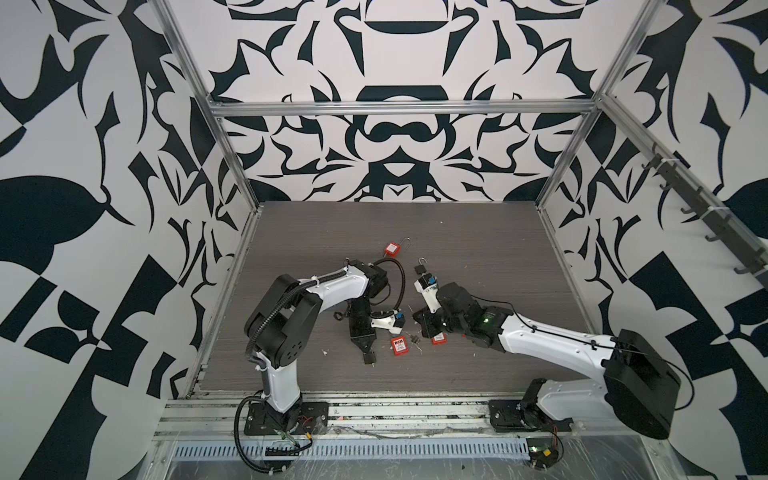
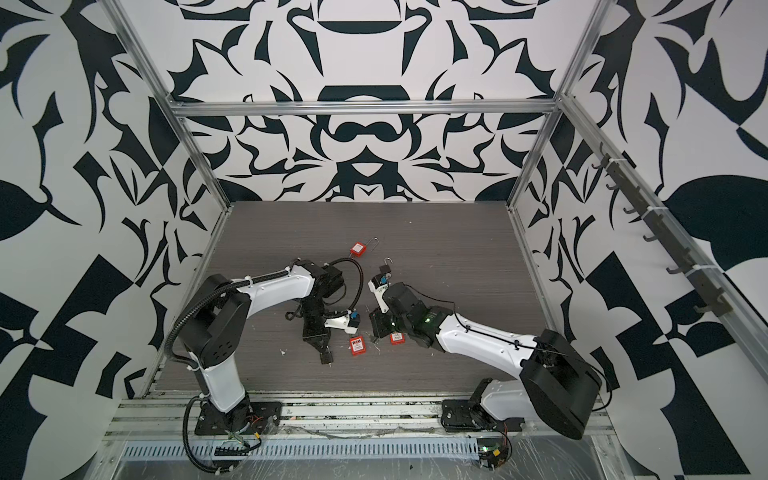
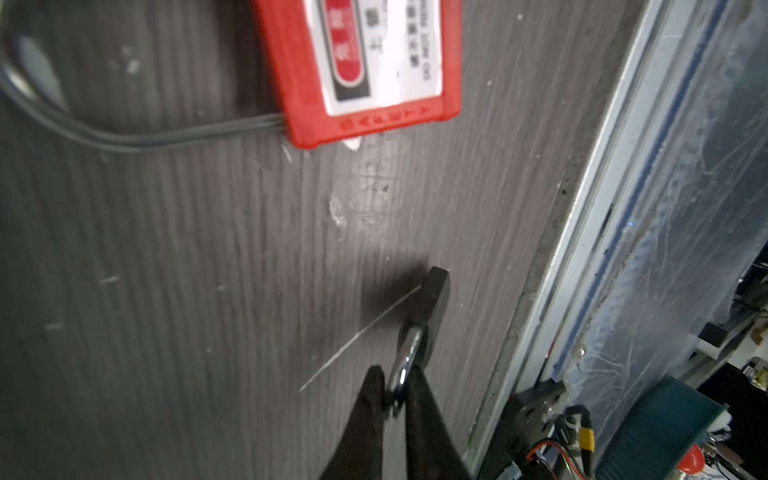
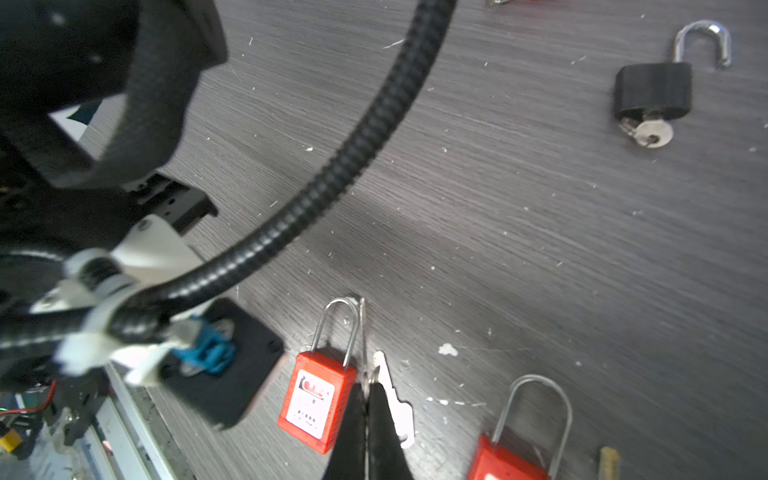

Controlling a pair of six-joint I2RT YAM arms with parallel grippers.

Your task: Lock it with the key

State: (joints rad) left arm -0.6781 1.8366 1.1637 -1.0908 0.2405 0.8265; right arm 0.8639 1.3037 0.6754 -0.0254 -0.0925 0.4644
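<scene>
Squinting at the blurred left wrist view, I cannot tell whether the left pincer (image 3: 395, 374), jaws nearly together, truly pinches the shackle of a small black lock (image 3: 434, 291); right pincer (image 4: 367, 386) is closed on the key (image 4: 362, 332), seen edge-on, between two red locks (image 4: 318, 399), one cut off; I count three red locks, two black locks, at least three keys.

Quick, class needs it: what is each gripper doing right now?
Left gripper: closed on the shackle of the black padlock.
Right gripper: closed on a thin key.
</scene>
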